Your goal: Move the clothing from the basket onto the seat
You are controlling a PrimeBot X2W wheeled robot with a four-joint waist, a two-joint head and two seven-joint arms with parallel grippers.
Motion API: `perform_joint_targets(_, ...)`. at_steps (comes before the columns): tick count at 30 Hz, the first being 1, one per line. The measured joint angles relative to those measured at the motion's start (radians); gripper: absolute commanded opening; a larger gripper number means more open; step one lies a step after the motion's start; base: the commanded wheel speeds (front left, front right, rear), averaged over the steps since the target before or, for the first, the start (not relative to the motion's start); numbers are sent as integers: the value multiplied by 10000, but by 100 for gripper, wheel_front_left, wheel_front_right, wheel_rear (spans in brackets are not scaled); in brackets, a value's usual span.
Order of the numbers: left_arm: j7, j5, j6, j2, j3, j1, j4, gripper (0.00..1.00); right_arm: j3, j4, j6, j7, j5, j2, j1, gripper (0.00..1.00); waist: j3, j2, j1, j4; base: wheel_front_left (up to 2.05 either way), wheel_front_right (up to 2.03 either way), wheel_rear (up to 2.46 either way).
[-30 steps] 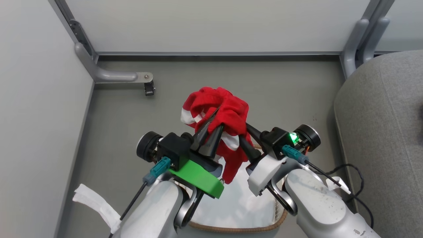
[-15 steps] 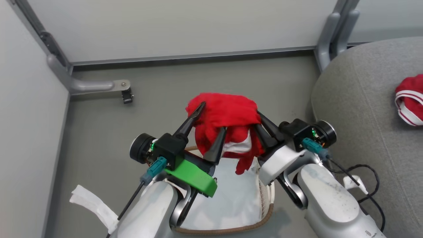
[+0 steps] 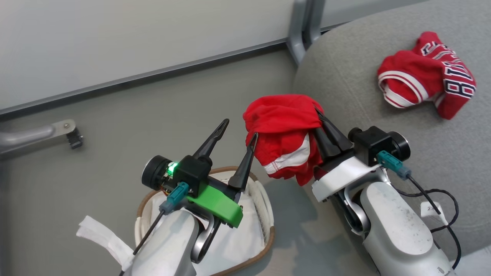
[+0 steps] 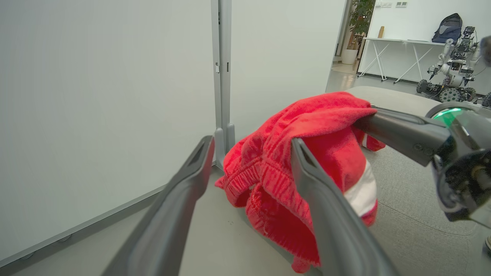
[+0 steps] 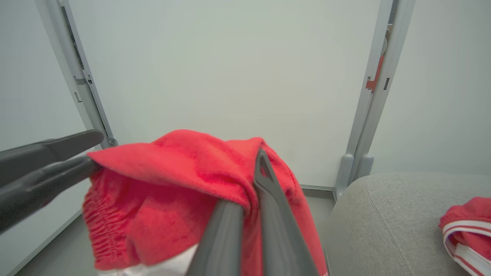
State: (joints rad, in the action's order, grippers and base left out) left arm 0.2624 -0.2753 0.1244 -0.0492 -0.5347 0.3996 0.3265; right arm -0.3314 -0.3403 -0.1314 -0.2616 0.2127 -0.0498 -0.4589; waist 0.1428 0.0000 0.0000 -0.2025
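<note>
A red garment with white stripe trim [image 3: 285,134] hangs in the air between the basket and the seat. My right gripper [image 3: 320,119] is shut on it, its fingertips buried in the cloth [image 5: 172,180]. My left gripper [image 3: 239,129] stands open just left of the garment, whose edge brushes one of its fingers [image 4: 307,172]. The red jersey with block letters [image 3: 425,82] lies crumpled on the grey seat [image 3: 345,76]. The basket [image 3: 268,226] sits on the floor under my left arm, with a white cloth sheet [image 3: 249,230] inside.
Pale partition walls close off the back, with a grey metal post [image 3: 303,34] at the seat's far edge. A metal foot with a caster [image 3: 73,136] juts from the left. A black cable [image 3: 441,191] trails over the seat by my right forearm. Another robot [image 4: 448,73] stands far off.
The head view has swung right, bringing the seat and jersey into view. My left gripper opened and let go of the garment. The right gripper still holds it, now nearer the seat.
</note>
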Motion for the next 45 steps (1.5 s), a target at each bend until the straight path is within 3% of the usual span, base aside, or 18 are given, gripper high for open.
perform_joint_targets(13,0,224,42,-211,153,9,207,100,529,387,0,-2,276,-6,194,0,319,0,0,-2386,0,0,0)
perform_joint_targets(19,0,113,44,-222,-196,155,382,100,1062,614,2,0,234,-12,445,0,532,1,0,-3071,0,0,0)
perform_joint_targets(34,2,-309,46,-378,-706,646,748,100,1664,732,0,0,-347,-6,246,0,1202,0,0,-3373,0,0,0)
perform_joint_targets(38,0,-301,46,-564,-596,689,817,100,1611,522,0,0,-982,-134,-919,0,1459,0,1,-3379,0,0,0)
perform_joint_targets(45,0,-224,46,-763,-385,758,917,100,1381,96,0,0,-1402,-1264,-3541,0,2023,0,1,-3362,0,0,0)
